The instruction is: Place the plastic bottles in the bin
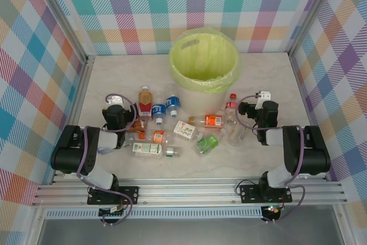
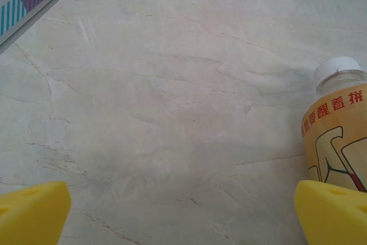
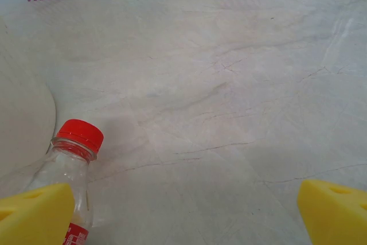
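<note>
1. From the top camera, the bin (image 1: 228, 47) stood at the far middle of the table (image 1: 114, 73). It had a yellow-green bag (image 1: 182, 47) in it, and I could see no bottle inside. The bottles (image 1: 172, 130) were all on the table, in a heap between the two arms, just in front of the bin. The left gripper (image 1: 113, 100) was just left of the orange bottle (image 1: 145, 104). The right gripper (image 1: 262, 100) was just right of the red-capped bottle (image 1: 231, 106), which lay near the bin. The right arm looked like the nearer one to the bin.

2. In the left wrist camera, the left gripper (image 2: 182, 210) had its yellow pads (image 2: 31, 210) spread wide with nothing between them. The orange bottle (image 2: 338, 136), with its white cap, was off to the right and a bit ahead, past the right pad. It seemed to lie on its side, cap pointing away. I think the jaws would have to slide right to get around it.

3. In the right wrist camera, the right gripper (image 3: 183, 213) was spread wide too, and held nothing. The red-capped bottle (image 3: 71, 164) lay with its cap pointing away, at the far left behind the left pad (image 3: 34, 213). It was not between the jaws. The bin (image 3: 23, 119) was just left of it. I think this gripper would have to slide left.
</note>
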Available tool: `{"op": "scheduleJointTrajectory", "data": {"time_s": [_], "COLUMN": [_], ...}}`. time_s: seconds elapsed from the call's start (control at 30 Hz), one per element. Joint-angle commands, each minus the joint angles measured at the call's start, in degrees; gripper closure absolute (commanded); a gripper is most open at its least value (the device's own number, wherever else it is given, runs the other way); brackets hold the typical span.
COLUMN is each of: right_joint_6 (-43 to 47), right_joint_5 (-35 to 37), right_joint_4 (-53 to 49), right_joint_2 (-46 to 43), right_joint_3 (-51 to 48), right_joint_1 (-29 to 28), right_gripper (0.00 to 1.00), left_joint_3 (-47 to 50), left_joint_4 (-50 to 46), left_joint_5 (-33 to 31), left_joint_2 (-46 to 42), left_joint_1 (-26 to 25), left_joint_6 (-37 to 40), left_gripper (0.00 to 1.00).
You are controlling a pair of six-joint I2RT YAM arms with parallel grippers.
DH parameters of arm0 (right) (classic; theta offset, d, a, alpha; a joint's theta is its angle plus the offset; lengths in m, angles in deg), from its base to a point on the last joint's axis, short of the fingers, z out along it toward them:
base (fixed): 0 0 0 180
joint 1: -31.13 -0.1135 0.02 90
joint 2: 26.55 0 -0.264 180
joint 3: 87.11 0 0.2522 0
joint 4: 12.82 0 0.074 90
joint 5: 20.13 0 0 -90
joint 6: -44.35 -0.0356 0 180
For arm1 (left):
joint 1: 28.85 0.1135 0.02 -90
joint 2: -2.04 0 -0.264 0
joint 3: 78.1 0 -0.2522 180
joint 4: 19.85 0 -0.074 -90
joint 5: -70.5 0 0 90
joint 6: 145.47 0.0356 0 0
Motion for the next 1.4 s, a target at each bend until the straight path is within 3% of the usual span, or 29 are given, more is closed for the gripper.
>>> {"op": "scheduleJointTrajectory", "data": {"time_s": [0.0, 0.63, 0.77, 0.97, 1.13, 1.37], "right_joint_6": [0.6, 0.1, -0.2, -3.3, -11.9, -26.4], "right_joint_5": [-1.0, -0.4, 0.6, 2.4, 8.4, 13.9], "right_joint_4": [1.8, 2.6, 1.2, -20.7, -45.0, -76.7], "right_joint_2": [0.2, -0.1, -4.2, -18.4, -28.2, -28.8], "right_joint_3": [0.3, -0.2, -1.2, 3.1, 9.9, 19.8], "right_joint_1": [0.1, 0.1, 0.1, 0.1, 0.3, 5.0], "right_gripper": [0.00, 0.00, 0.00, 0.00, 0.00, 0.00], "left_joint_3": [-0.4, 0.2, 1.6, 0.2, -7.3, -15.9], "left_joint_4": [1.4, 2.0, 1.5, -15.4, -35.3, -55.0], "left_joint_5": [0.1, 0.1, 0.2, -1.4, -3.8, -0.3], "left_joint_2": [-0.1, -0.4, -4.6, -20.0, -29.6, -34.0], "left_joint_1": [0.0, 0.1, 0.0, 0.1, 0.0, 0.1], "left_joint_6": [-0.3, -0.3, -0.3, -3.4, -13.7, -26.1], "left_gripper": [0.00, 0.00, 0.00, 0.00, 0.00, 0.00]}}
